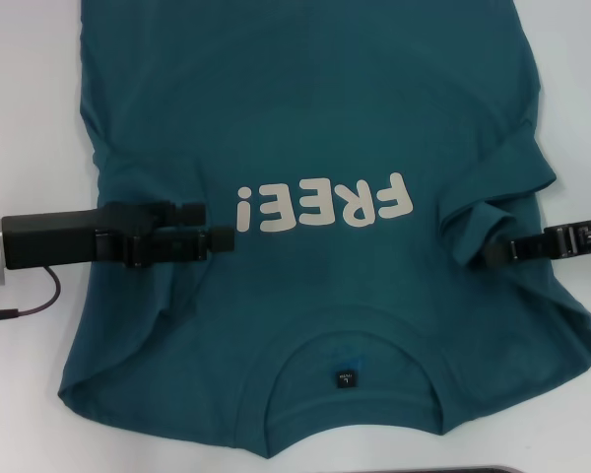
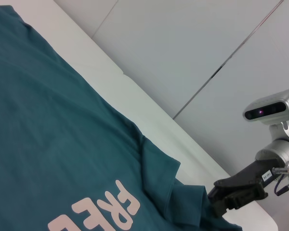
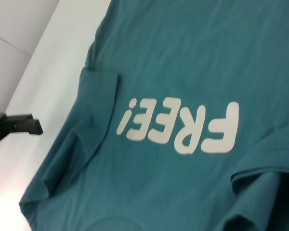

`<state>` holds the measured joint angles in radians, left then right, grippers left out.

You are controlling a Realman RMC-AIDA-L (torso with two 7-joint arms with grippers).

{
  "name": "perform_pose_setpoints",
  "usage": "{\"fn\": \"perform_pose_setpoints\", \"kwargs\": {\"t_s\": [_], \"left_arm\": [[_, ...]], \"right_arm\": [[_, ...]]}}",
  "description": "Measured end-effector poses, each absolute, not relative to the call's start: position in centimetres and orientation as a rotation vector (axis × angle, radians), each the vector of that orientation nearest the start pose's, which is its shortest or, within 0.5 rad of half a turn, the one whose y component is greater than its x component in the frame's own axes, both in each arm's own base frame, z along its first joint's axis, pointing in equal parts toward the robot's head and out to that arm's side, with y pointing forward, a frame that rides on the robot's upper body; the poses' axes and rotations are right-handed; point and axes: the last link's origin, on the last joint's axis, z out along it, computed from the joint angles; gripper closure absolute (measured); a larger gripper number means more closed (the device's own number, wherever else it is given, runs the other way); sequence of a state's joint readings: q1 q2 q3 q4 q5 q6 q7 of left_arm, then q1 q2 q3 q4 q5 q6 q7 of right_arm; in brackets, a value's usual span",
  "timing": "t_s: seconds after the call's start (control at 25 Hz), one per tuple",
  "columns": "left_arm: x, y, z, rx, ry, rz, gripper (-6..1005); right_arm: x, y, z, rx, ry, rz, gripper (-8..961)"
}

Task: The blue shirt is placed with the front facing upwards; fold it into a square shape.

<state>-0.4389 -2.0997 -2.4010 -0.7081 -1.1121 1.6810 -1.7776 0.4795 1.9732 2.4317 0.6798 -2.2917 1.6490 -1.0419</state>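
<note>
The blue shirt (image 1: pixel 315 128) lies face up on the white table (image 1: pixel 20 118), collar at the near edge and hem running off the far side, with both sleeves already turned in over the chest. The left gripper (image 1: pixel 220 225) reaches in low from the left over the folded left sleeve, its fingers parted wide with nothing between them, tips just beside the white lettering (image 1: pixel 323 203). The right gripper (image 1: pixel 476 258) sits at the right side against the bunched right sleeve (image 1: pixel 492 192); whether it is pinching cloth or only touching it cannot be told from here. The right sleeve fold is lumpy and creased rather than flat, so a pull there could drag the body sideways or let the fold spring open. If the left gripper sweeps across low, it may catch the loose sleeve edge and undo that fold, leaving the final square lopsided
</note>
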Motion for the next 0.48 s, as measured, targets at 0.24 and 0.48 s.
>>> {"fn": "perform_pose_setpoints", "kwargs": {"t_s": [0.24,0.48], "left_arm": [[-27.1,29.1,-0.9,-2.741,-1.237,-0.76,125],[-27.1,29.2,-0.9,-2.744,-1.235,-0.759,124]], "right_arm": [[32.4,29.7,3.7,-2.486,1.704,0.371,737],[33.5,30.0,5.3,-2.35,1.719,0.465,606]]}}
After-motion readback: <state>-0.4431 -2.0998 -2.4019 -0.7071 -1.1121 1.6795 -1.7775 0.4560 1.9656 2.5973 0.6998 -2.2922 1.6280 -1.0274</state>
